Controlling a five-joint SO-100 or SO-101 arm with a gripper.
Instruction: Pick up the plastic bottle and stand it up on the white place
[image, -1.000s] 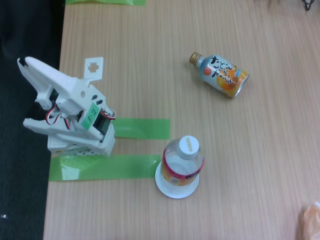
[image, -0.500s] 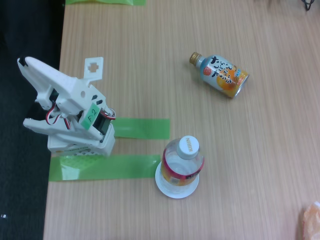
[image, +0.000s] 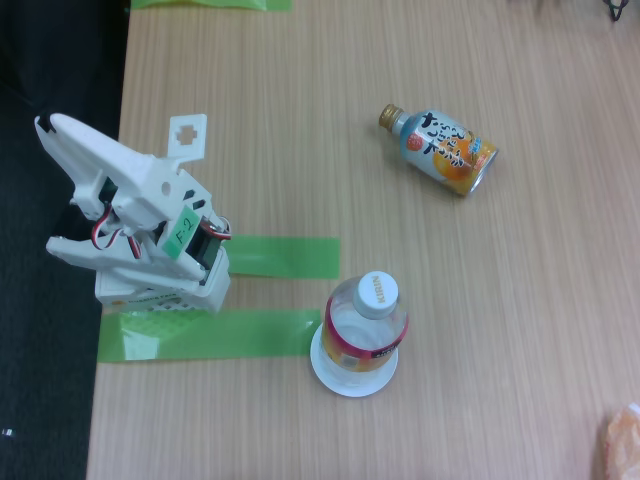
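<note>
The plastic bottle (image: 366, 322) stands upright on the white place (image: 350, 377) in the fixed view, seen from above, with its white screw cap facing the camera and its pink-red and yellow label band visible around the lower body. The bottle's base sits inside the plate's rim; a crescent of bare white plate shows below and to the left of the bottle. The plate rests on the wooden table (image: 520, 300), touching the right end of a strip of green tape (image: 210, 334) that runs leftward from the plate. A second, shorter green tape strip (image: 283, 256) lies above and to the left of the bottle, not touching it. Further left of the bottle, at the table's left edge, sits the white arm (image: 140, 225), folded over its base on the green tape, with a green label on one servo and red and white wires showing. The gripper (image: 48, 183) points left, away from the bottle and well apart from it, out over the dark area beyond the table edge; its two fingers are spread apart and hold nothing. Above and to the right of the bottle, well apart from it, an orange-and-blue bottle-can (image: 442, 148) with a gold cap lies on its side, cap pointing up-left. Far to the lower right of the bottle, an orange-pink object (image: 622, 440) is cut off by the frame edge; what it is cannot be told.
</note>
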